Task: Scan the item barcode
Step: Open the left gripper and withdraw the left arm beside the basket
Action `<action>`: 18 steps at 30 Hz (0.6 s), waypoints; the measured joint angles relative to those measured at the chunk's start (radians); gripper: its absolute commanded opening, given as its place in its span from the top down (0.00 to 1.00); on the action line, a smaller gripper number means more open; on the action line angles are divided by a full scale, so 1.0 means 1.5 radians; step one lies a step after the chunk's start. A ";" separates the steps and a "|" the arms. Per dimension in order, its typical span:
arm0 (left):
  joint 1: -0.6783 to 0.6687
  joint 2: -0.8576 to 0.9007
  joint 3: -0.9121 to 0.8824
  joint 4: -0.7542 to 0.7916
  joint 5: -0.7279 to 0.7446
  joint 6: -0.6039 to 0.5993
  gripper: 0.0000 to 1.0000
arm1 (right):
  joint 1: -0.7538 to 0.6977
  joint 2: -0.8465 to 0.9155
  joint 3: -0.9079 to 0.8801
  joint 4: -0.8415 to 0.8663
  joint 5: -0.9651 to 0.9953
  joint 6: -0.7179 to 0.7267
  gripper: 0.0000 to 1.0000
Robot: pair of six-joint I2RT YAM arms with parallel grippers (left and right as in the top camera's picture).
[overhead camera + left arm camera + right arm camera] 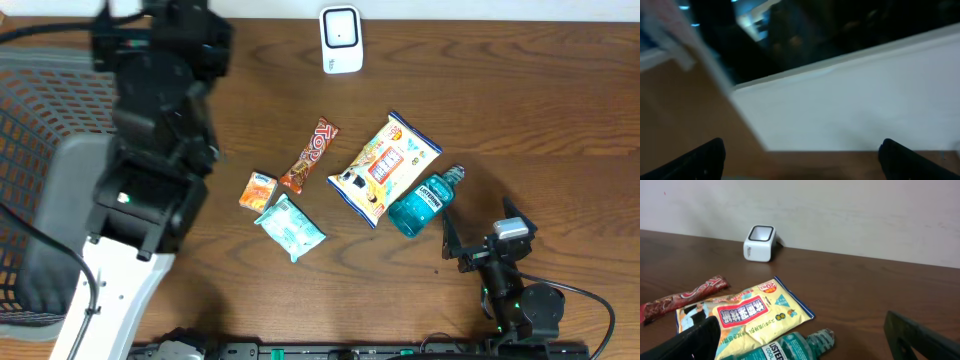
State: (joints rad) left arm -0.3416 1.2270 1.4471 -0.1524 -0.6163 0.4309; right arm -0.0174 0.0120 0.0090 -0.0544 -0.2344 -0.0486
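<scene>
Two wide open, empty: left pincer (802, 156), right pincer (802, 330).

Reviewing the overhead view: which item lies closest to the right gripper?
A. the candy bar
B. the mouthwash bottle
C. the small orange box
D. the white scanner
B: the mouthwash bottle lies right beside the open right gripper, and the wrist view shows it just ahead of the fingers; the other items sit farther off.

White surface (865, 100) (blurred), end effector (800, 162) agape
</scene>
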 measured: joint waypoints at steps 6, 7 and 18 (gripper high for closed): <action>0.094 0.001 0.000 -0.001 -0.008 0.050 0.02 | 0.000 0.000 0.000 0.000 0.000 0.000 0.01; 0.102 0.001 0.000 -0.006 -0.008 0.049 0.02 | 0.000 0.000 0.000 0.000 0.000 0.000 0.01; 0.109 -0.110 -0.014 -0.055 -0.004 -0.016 0.02 | 0.000 0.000 0.000 0.000 0.000 0.000 0.01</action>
State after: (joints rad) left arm -0.1776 1.0622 1.4254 -0.2356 -0.6216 0.4072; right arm -0.0174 0.0120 0.0090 -0.0540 -0.2344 -0.0483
